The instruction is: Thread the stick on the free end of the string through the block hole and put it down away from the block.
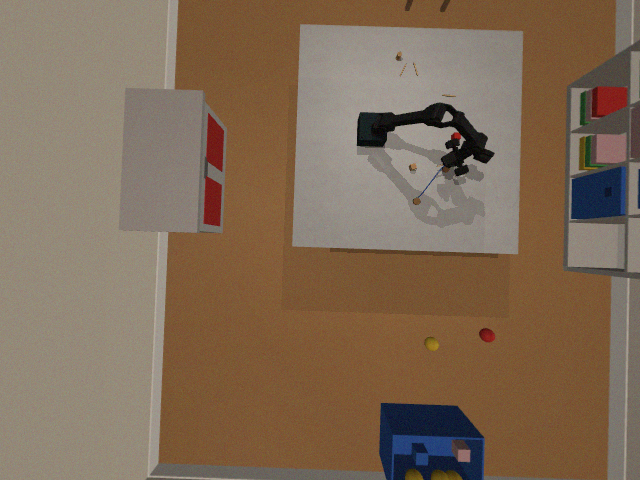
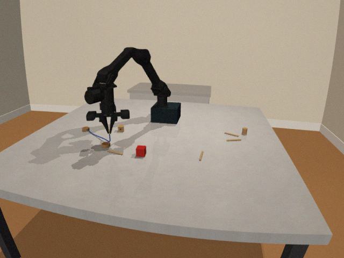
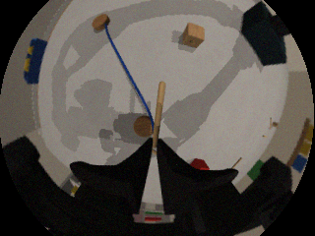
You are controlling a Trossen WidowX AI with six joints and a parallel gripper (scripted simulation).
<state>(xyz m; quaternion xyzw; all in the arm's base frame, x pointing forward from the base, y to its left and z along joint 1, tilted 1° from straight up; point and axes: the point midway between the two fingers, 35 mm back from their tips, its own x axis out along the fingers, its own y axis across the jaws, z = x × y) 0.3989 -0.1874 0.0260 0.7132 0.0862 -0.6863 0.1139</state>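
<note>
My gripper [image 2: 109,132] [image 3: 155,141] is shut on the wooden stick [image 3: 159,105] and holds it above the table. In the wrist view the stick sticks out beyond the fingertips, toward the block's side. The blue string [image 1: 430,183] [image 2: 98,136] [image 3: 133,84] runs from near the fingertips to the round button [image 1: 416,200] [image 2: 85,129] [image 3: 100,22]. The wooden block [image 1: 412,166] [image 2: 120,128] [image 3: 193,35] stands on the table, apart from the stick. Its dark hole shows on the face toward the exterior camera. The string does not pass through it.
A second round wooden disc [image 1: 445,169] [image 2: 105,144] [image 3: 143,126] lies below the gripper. A loose stick [image 2: 115,152] and a red cube [image 1: 455,135] [image 2: 141,151] [image 3: 199,164] are near it. Several loose sticks and a wooden cylinder [image 1: 399,55] [image 2: 244,130] lie farther off.
</note>
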